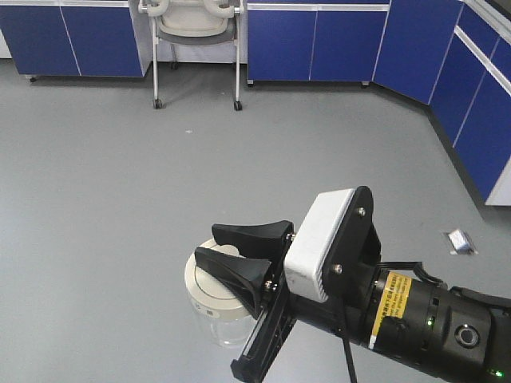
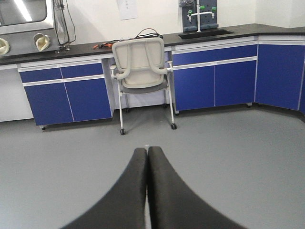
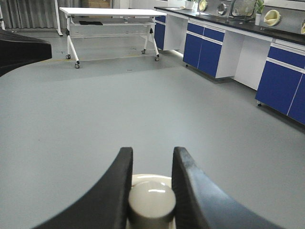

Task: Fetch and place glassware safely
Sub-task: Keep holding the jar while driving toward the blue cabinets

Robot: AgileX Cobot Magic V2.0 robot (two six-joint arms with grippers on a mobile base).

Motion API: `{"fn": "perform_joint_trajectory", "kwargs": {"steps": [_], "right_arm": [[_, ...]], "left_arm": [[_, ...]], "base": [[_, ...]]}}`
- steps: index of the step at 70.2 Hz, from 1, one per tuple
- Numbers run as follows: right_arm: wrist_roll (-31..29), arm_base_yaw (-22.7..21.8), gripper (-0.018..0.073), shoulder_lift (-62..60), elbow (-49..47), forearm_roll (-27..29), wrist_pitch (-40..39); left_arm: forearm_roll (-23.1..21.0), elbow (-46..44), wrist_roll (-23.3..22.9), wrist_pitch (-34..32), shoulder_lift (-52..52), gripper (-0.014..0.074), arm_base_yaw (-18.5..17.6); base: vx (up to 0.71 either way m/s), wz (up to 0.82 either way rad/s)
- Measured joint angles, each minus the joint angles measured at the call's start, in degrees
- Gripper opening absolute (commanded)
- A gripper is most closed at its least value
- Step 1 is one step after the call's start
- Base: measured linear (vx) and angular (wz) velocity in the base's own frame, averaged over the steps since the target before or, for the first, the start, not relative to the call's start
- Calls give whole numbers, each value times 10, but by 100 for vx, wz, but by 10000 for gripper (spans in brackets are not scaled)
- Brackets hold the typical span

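The glassware (image 1: 215, 307) is a small clear glass jar with a cream-white lid, hanging above the grey floor at the lower middle of the front view. My right gripper (image 1: 209, 243) reaches in from the lower right, its black fingers closed on the lid's central knob. The right wrist view shows that knob (image 3: 151, 202) pinched between the two fingers of the right gripper (image 3: 152, 151), with the lid's rim behind it. In the left wrist view my left gripper (image 2: 147, 150) is shut, fingers pressed together with nothing between them, over bare floor.
A wheeled chair (image 1: 196, 32) stands against blue cabinets (image 1: 319, 44) along the far wall, with more cabinets down the right side. A small packet (image 1: 461, 241) lies on the floor at right. A white wheeled table (image 3: 112, 12) stands far off in the right wrist view.
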Motion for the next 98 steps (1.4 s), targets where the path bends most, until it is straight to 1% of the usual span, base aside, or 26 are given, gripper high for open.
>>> {"fn": "perform_joint_trajectory", "kwargs": {"steps": [56, 98], "right_arm": [[0, 0, -1, 0, 0, 0, 4], [0, 0, -1, 0, 0, 0, 8]], "left_arm": [[0, 0, 0, 0, 0, -7, 0], [0, 0, 0, 0, 0, -7, 0]], "base": [[52, -1], [44, -2]]}}
